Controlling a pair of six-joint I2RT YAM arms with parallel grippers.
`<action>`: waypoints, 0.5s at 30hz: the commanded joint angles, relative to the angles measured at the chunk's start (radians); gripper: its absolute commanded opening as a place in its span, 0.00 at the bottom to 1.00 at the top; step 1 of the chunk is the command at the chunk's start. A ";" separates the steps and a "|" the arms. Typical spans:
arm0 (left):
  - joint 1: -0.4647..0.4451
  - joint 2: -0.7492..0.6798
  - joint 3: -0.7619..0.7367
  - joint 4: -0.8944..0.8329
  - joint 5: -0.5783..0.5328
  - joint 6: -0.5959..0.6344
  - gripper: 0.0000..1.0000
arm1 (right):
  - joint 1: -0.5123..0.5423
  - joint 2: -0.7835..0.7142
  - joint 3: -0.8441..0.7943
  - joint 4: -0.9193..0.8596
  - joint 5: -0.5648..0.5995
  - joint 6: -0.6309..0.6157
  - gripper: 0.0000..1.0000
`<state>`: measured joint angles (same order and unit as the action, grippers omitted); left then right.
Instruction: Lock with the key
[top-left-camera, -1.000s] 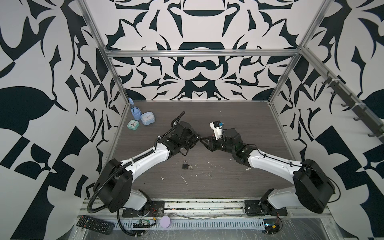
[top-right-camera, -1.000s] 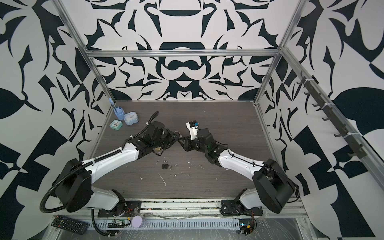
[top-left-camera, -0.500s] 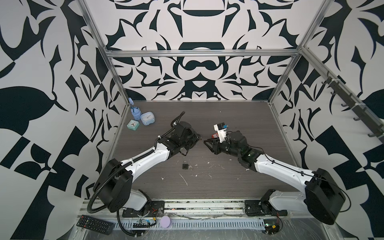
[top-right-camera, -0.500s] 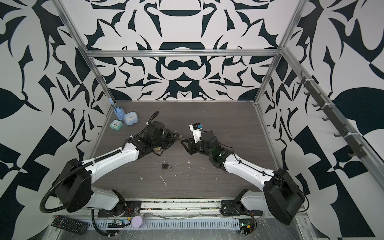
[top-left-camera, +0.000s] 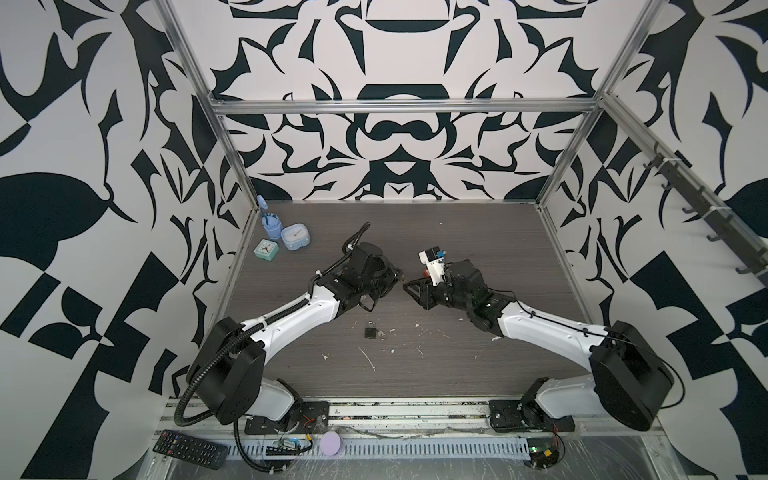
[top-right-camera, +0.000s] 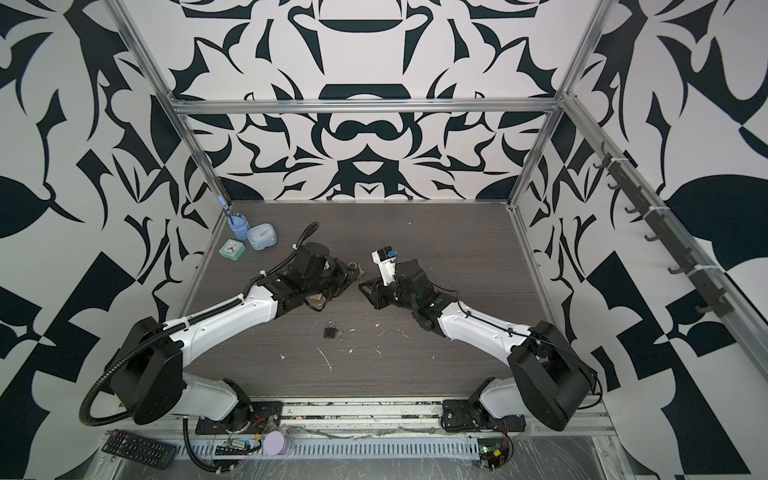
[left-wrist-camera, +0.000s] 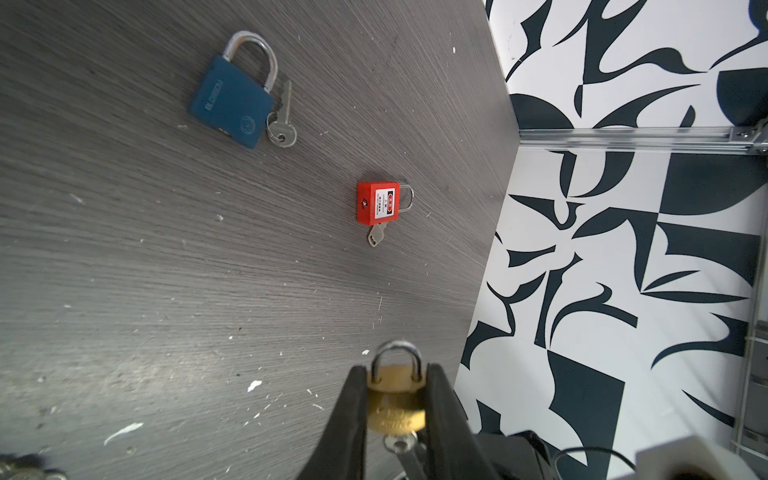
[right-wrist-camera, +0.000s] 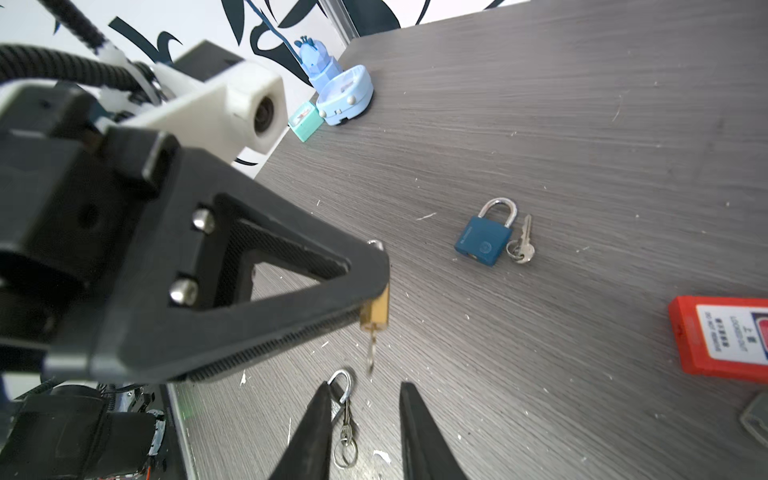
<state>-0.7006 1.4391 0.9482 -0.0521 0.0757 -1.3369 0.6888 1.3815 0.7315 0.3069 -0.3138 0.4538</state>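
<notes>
Brass padlock (left-wrist-camera: 395, 409) sits clamped between the left tool's (left-wrist-camera: 395, 370) closed jaws above the tabletop (left-wrist-camera: 166, 291), its key (right-wrist-camera: 371, 353) hanging from it; the right tool (right-wrist-camera: 365, 415) gapes empty just beside the key.

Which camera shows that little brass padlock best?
The left wrist view: the brass padlock sits close, face on, clamped in the left tool, shackle and key showing. The right wrist view shows only its thin edge and key. In both top views it is a tiny glint.
</notes>
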 joint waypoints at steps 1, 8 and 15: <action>0.003 0.005 0.030 -0.023 0.006 0.007 0.00 | 0.000 0.011 0.052 0.035 -0.006 -0.022 0.30; 0.004 0.001 0.028 -0.026 0.008 0.006 0.00 | -0.003 0.030 0.058 0.040 -0.001 -0.018 0.27; 0.006 0.003 0.031 -0.026 0.013 0.006 0.00 | -0.003 0.041 0.068 0.040 -0.010 -0.018 0.16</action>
<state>-0.6994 1.4391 0.9482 -0.0662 0.0807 -1.3350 0.6884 1.4265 0.7555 0.3122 -0.3157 0.4419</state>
